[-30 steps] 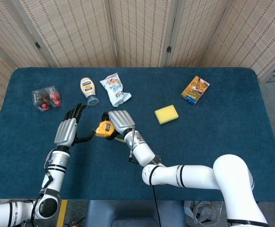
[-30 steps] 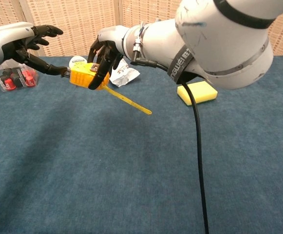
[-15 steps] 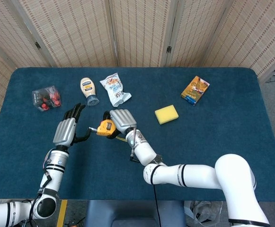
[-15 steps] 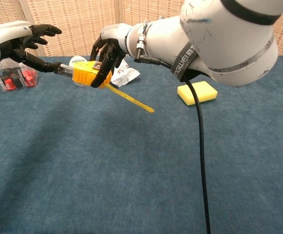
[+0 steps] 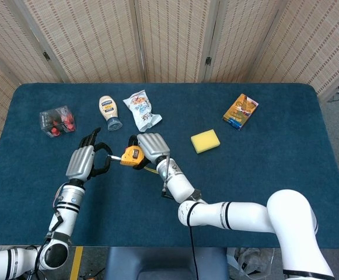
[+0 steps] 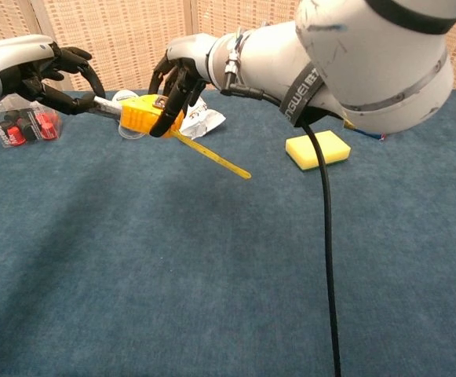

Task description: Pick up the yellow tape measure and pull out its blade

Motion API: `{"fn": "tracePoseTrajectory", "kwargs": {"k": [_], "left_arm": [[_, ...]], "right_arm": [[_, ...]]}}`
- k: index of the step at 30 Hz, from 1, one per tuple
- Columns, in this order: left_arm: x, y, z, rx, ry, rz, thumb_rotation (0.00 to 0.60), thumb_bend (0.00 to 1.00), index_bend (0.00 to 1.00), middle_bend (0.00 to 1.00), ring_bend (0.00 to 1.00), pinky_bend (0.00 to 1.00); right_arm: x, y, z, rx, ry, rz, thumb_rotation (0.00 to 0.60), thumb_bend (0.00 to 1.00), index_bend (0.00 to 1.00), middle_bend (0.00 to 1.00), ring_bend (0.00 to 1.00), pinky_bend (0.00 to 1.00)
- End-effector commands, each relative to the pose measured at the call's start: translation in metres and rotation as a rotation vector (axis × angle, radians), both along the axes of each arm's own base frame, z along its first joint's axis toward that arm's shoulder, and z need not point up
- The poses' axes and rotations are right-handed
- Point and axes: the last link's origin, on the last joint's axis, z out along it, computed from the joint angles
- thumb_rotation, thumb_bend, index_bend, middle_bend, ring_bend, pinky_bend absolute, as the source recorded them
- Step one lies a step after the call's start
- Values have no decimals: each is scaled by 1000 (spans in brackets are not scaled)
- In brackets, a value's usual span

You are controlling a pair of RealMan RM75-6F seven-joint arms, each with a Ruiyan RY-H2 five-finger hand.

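Note:
My right hand (image 5: 150,147) (image 6: 179,75) grips the yellow tape measure (image 5: 130,156) (image 6: 147,115) above the blue table, left of centre. A short pale length of blade (image 6: 107,110) runs from the case leftward into my left hand (image 5: 84,160) (image 6: 43,69), whose fingers curl around its end. A stiff yellow strip (image 6: 216,157) slants down and to the right from the case, free in the air. Part of the case is hidden by my right fingers.
Behind the hands lie a mayonnaise bottle (image 5: 109,111) and a white snack bag (image 5: 141,109). A clear box of red items (image 5: 57,121) sits far left, a yellow sponge (image 5: 205,140) and an orange box (image 5: 241,111) to the right. A black cable (image 6: 327,259) hangs from my right arm.
My left hand's fingers have gone from spread to curled around the blade's end. My right hand has carried the case slightly right and up, so a little more blade shows.

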Motion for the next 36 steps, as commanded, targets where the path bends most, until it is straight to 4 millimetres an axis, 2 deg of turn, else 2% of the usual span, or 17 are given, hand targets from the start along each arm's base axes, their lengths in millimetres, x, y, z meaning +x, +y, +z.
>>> {"fn": "tracePoseTrajectory", "kwargs": {"k": [1, 8, 24, 36], "left_arm": [[0, 0, 0, 1, -2, -1, 567, 583, 560, 24, 0, 42], [1, 1, 1, 17, -15, -12, 570, 607, 624, 76, 0, 42], [-11, 3, 8, 60, -1, -29, 570, 610, 636, 92, 0, 42], [-30, 8, 15, 110, 15, -46, 575, 610, 647, 109, 0, 42]], "right_arm": [[-1, -1, 1, -3, -2, -2, 600, 182, 609, 542, 504, 236], [-3, -1, 3, -4, 0, -2, 600, 183, 609, 542, 506, 236], [-11, -4, 19, -30, 15, 12, 600, 182, 610, 542, 509, 236], [-28, -4, 44, -50, 68, 39, 600, 182, 611, 542, 509, 236]]}}
